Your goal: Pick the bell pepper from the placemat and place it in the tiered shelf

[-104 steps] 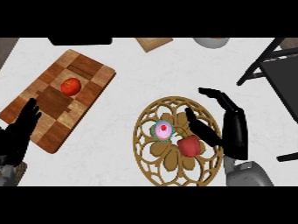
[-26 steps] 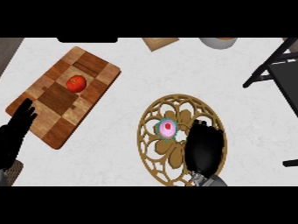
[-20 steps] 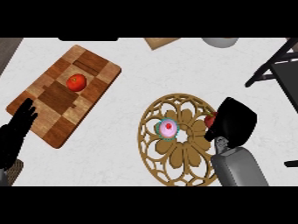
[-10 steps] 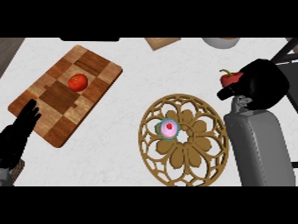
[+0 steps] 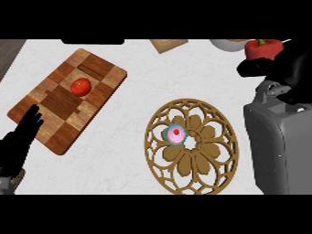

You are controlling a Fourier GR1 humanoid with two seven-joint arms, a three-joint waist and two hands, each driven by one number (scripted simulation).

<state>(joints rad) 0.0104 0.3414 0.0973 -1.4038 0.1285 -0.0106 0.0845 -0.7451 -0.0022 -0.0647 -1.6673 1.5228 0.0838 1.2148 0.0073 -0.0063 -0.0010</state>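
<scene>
Right hand (image 5: 294, 73) is curled around the red bell pepper (image 5: 261, 48), which pokes out above its fingers. Down and left of it lies the round placemat (image 5: 192, 146). Left hand (image 5: 11, 146) rests open, fingers up.

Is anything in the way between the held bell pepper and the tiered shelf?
Cannot tell: the right hand holds the bell pepper raised at the view's upper right, but the shelf itself does not show here. Nothing visible stands by the pepper except a bowl's rim.
</scene>
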